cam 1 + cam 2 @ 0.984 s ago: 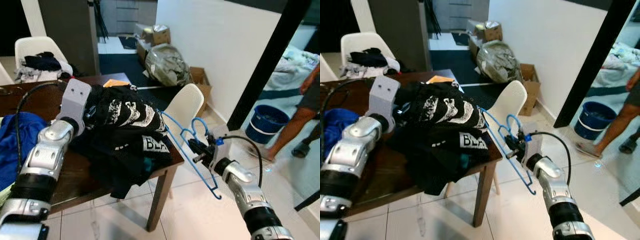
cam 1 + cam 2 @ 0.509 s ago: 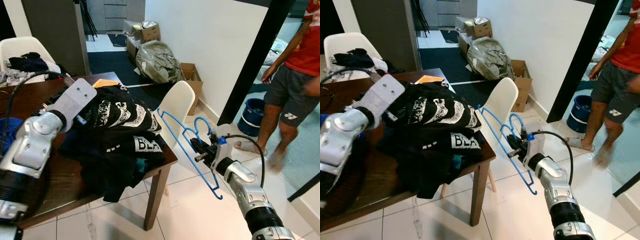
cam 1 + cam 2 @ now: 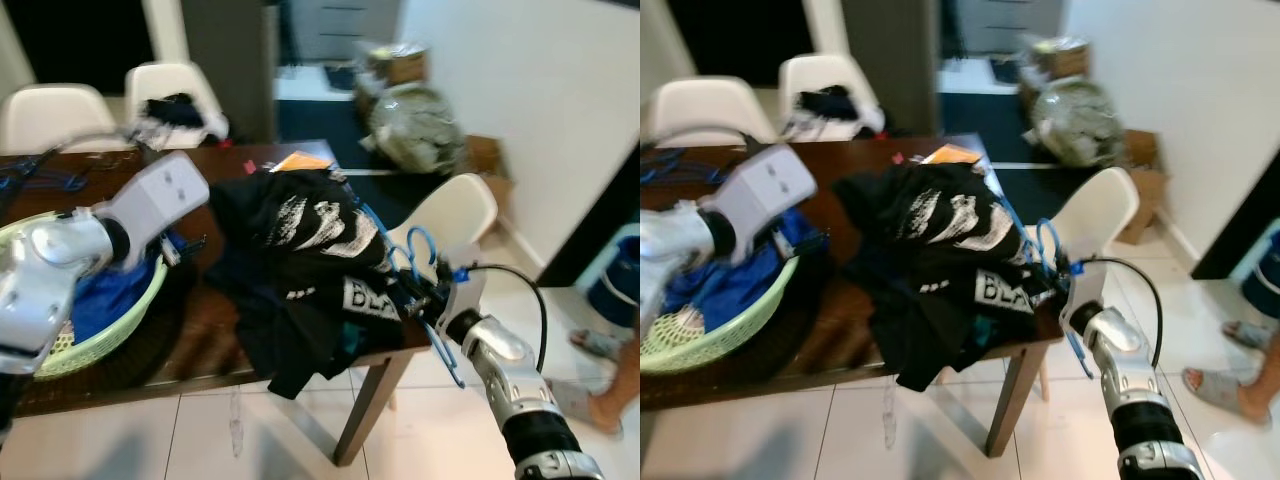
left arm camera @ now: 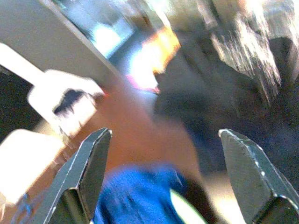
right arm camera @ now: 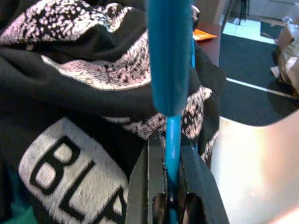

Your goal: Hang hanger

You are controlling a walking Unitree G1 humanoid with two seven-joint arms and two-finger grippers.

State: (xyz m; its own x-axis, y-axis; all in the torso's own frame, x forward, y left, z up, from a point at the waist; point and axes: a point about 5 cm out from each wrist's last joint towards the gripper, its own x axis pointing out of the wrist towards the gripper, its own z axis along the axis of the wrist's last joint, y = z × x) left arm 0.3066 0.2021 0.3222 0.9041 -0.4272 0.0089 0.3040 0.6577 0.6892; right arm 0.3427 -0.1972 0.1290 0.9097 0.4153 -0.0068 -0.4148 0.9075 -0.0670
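While the right gripper (image 3: 428,300) clamps its fingers tight on the blue hanger (image 5: 169,70), the black printed shirt (image 3: 315,240) lies just beyond on the brown table (image 3: 215,340). Further off, the left gripper (image 4: 163,177) hovers with fingers spread, over a green basket (image 3: 90,335).

The hanger (image 3: 420,262) is bright blue. The shirt (image 3: 310,240) heaped on the table is black with white speckled print and bold white letters on its lower fold. The table (image 3: 200,345) is dark brown wood. At nine o'clock sits a pale green basket (image 3: 75,340) holding deep blue cloth (image 3: 120,295). The chairs (image 3: 455,215) are white. An orange paper (image 3: 298,160) lies at twelve o'clock. The floor tiles (image 3: 150,440) are white, and both arms are silver with black fingers (image 4: 86,175).
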